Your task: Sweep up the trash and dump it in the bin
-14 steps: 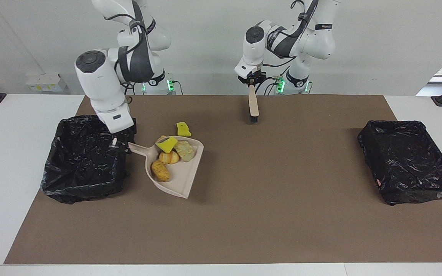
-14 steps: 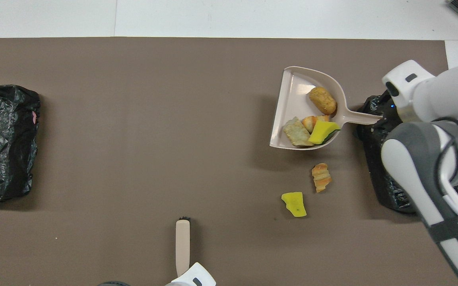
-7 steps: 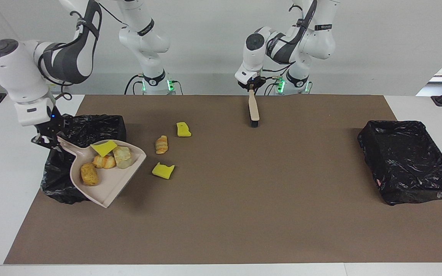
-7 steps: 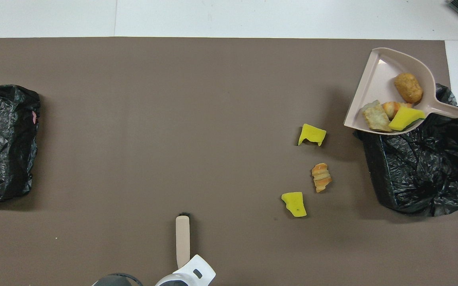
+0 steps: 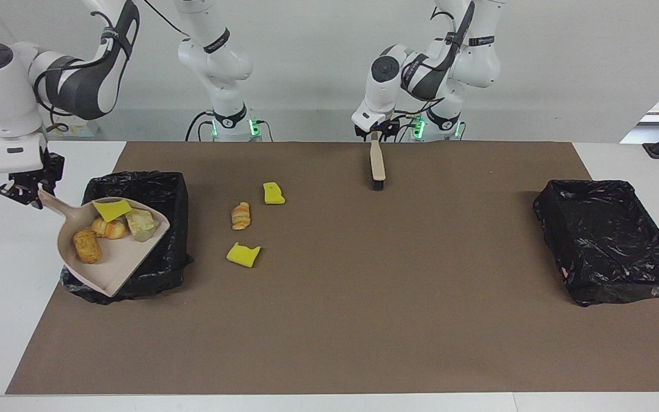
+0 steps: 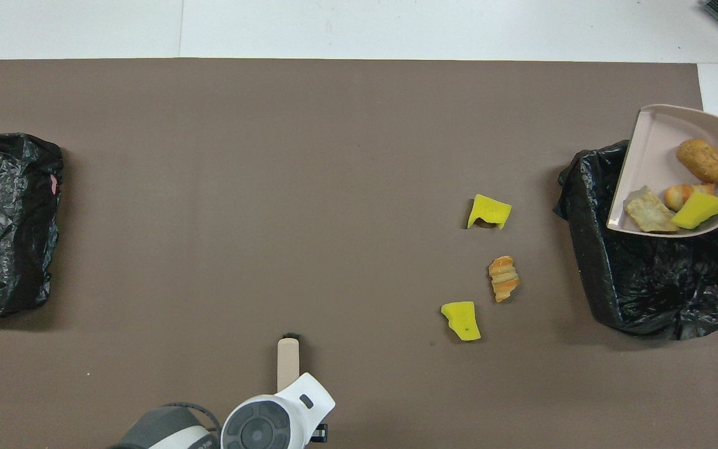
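Observation:
My right gripper point(image 5: 25, 191) is shut on the handle of the beige dustpan point(image 5: 129, 257), held in the air over the black-lined bin point(image 5: 163, 189) at the right arm's end of the table. In the pan lie a yellow sponge chunk point(image 5: 111, 209) and three brown bread-like lumps point(image 5: 87, 246). Three scraps of trash lie on the mat beside the bin: a croissant-like lump point(image 5: 241, 216) and two yellow sponges point(image 5: 273, 193) point(image 5: 243, 254). My left gripper point(image 5: 376, 133) sits at the handle end of the black-bristled brush point(image 5: 377, 163), which lies on the mat.
A second black-lined bin point(image 5: 610, 240) stands at the left arm's end of the table. The brown mat point(image 5: 364, 297) covers most of the white table. In the overhead view the dustpan point(image 6: 652, 143) overlaps the bin's point(image 6: 646, 287) rim.
The right arm carried the loaded dustpan off the mat and sideways until it hangs over the bin, uncovering a yellow sponge. The left gripper opened and moved slightly forward at the brush handle.

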`<action>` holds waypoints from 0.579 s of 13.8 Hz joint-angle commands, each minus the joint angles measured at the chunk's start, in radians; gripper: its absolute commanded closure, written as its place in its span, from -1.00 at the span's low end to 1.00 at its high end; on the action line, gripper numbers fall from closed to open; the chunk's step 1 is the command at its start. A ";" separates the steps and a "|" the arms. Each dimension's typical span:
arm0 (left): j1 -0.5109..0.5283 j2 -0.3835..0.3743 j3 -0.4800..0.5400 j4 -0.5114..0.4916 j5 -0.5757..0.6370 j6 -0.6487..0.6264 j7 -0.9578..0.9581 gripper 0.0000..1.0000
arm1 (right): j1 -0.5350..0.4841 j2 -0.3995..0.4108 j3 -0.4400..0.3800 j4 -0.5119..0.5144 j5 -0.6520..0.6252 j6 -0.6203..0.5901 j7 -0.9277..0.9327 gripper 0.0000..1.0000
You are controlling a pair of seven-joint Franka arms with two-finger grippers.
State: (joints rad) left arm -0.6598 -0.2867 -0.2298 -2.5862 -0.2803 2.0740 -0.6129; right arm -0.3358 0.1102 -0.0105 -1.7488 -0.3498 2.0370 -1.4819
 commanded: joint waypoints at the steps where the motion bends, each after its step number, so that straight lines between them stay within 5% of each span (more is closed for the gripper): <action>1: 0.110 0.098 0.001 0.173 -0.004 -0.098 0.106 -1.00 | -0.008 -0.046 0.010 -0.054 -0.102 -0.003 0.049 1.00; 8: 0.385 0.188 0.001 0.621 0.156 -0.336 0.339 -1.00 | -0.005 -0.032 0.011 -0.042 -0.155 -0.009 0.121 1.00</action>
State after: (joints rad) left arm -0.3509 -0.1349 -0.2186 -2.1062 -0.1421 1.8222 -0.3406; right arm -0.3354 0.0893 -0.0102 -1.7966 -0.4587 2.0316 -1.3823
